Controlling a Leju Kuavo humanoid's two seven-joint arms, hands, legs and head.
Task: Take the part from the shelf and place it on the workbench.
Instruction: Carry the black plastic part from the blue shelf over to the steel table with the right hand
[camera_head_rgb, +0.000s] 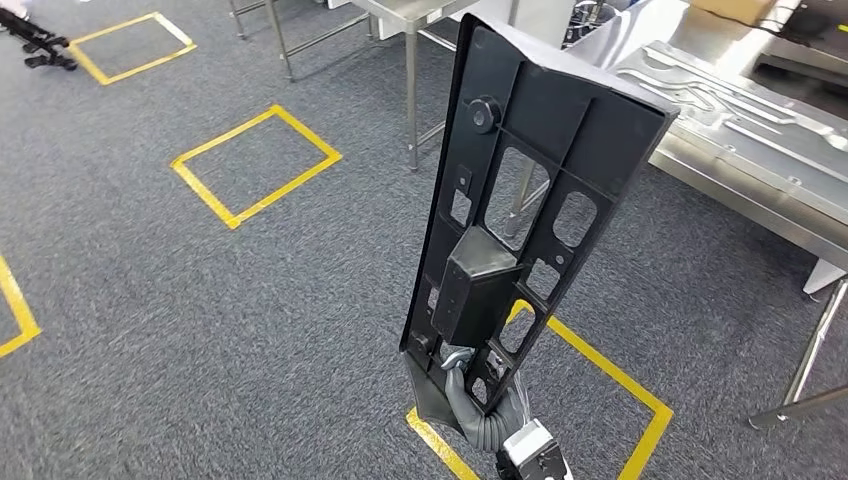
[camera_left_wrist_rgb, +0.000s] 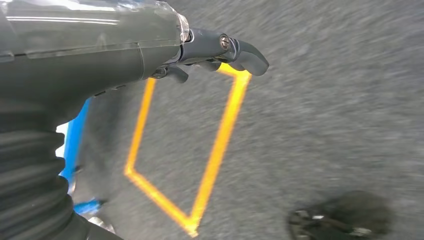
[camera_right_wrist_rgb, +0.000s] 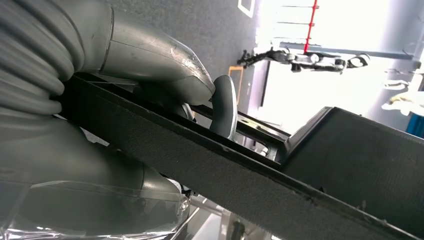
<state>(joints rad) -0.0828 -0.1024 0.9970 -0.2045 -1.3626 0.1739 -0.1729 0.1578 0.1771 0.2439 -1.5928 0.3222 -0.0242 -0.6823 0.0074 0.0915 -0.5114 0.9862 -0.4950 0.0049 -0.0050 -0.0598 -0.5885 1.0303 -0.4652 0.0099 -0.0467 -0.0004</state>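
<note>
Held up close before the head camera, the black plastic part (camera_head_rgb: 520, 210) stands nearly upright and leans a little toward the right, a long ribbed panel with several cut-out windows, a round knob near its upper end and a boxy block on its lower half. Its lower end is gripped by the right hand (camera_head_rgb: 470, 385), whose grey fingers reach through the lowest openings; in the right wrist view the thick grey thumb (camera_right_wrist_rgb: 224, 105) curls over the panel's edge (camera_right_wrist_rgb: 210, 160) and clamps it, with the block (camera_right_wrist_rgb: 360, 155) rising just beyond. The part hangs in the air above the grey carpet (camera_head_rgb: 200, 290), touching nothing else, over a square of yellow floor tape (camera_head_rgb: 600, 370). To the right and behind it stands the steel workbench (camera_head_rgb: 740, 180), on which a pressed sheet-metal panel (camera_head_rgb: 730, 100) lies flat; the part is near the bench's edge but apart from it. Three more yellow tape squares (camera_head_rgb: 255, 165) mark the carpet to the left, and steel table legs (camera_head_rgb: 411, 90) stand behind. The left hand (camera_left_wrist_rgb: 210, 50) hangs over the carpet and another yellow tape outline (camera_left_wrist_rgb: 200, 150), its dark fingers stretched open with nothing in them.
</note>
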